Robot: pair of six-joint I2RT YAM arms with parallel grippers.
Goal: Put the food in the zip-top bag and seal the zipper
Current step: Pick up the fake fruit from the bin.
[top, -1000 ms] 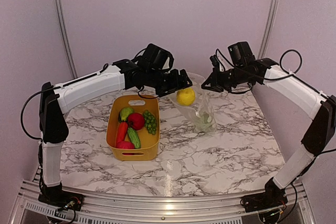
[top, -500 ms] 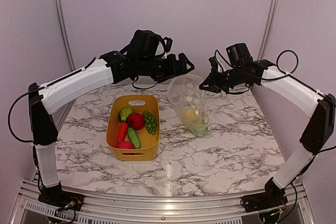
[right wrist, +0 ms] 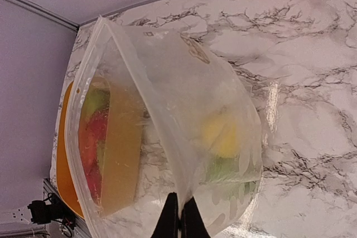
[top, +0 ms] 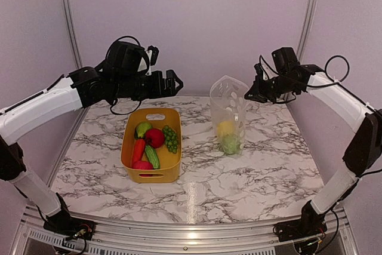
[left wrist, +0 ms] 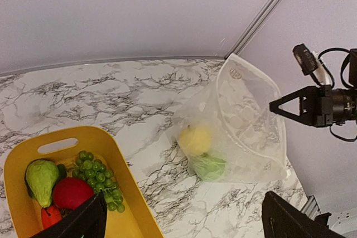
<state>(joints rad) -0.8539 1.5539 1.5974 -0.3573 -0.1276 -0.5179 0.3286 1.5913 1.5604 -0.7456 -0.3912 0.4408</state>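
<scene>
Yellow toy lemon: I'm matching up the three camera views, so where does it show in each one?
Top external: right of centre, the yellow toy lemon lies inside the clear dotted zip-top bag, above a green piece.
Left wrist: mid-frame, low in the bag.
Right wrist: right of centre, seen through the bag's wall.
Shared landmark: the yellow plastic bin, visible in all three.
</scene>
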